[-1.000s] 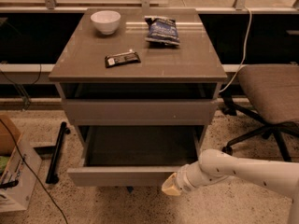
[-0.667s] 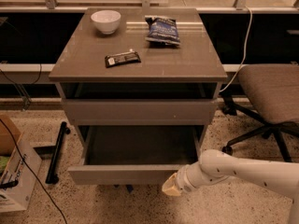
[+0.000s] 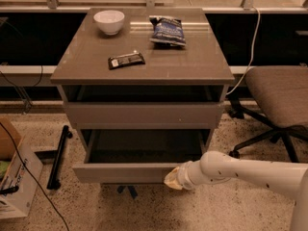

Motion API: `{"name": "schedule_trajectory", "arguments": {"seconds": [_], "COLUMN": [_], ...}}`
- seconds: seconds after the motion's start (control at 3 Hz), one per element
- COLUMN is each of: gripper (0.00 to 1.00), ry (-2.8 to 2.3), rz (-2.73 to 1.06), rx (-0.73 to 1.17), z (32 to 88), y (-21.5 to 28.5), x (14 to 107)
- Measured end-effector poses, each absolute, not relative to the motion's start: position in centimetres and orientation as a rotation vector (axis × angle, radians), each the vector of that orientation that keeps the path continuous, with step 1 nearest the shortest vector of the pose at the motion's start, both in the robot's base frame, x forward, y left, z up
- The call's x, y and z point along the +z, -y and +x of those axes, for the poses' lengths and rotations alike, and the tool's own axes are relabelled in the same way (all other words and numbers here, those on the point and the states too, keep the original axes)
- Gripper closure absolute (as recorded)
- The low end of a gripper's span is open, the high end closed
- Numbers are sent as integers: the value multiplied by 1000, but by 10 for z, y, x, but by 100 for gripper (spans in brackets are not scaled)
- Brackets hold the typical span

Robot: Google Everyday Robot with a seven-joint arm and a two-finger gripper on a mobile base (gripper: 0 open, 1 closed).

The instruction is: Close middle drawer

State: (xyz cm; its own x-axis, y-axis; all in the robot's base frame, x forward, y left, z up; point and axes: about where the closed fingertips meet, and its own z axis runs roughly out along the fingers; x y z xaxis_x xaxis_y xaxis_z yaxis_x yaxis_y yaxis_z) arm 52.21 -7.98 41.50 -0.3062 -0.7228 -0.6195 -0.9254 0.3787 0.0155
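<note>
The middle drawer [image 3: 127,173] is pulled out from the grey-brown cabinet [image 3: 144,66]. It has a low flat front panel and a dark grey inner box, which looks empty. The gripper [image 3: 172,179] sits at the end of the white arm [image 3: 240,170], which reaches in from the right. It is pressed against the right end of the drawer's front panel. Above the drawer is a taller front panel [image 3: 144,114] with a dark gap over it.
On the cabinet top are a white bowl [image 3: 109,21], a blue chip bag [image 3: 167,31] and a dark snack bar [image 3: 126,60]. An office chair [image 3: 276,97] stands at the right. A black bar [image 3: 58,155] and a cardboard box [image 3: 17,184] lie on the floor at the left.
The drawer's front panel has moved a little back toward the cabinet, and the gripper has moved with it.
</note>
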Motion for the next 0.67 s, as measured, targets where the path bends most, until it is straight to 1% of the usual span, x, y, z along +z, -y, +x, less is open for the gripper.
{"name": "schedule_trajectory", "arguments": {"seconds": [0.67], "gripper": [100], "ry": [-2081], "rz": [-1305], "rx": [390], "z": [580], "y": [91], "x": [420]}}
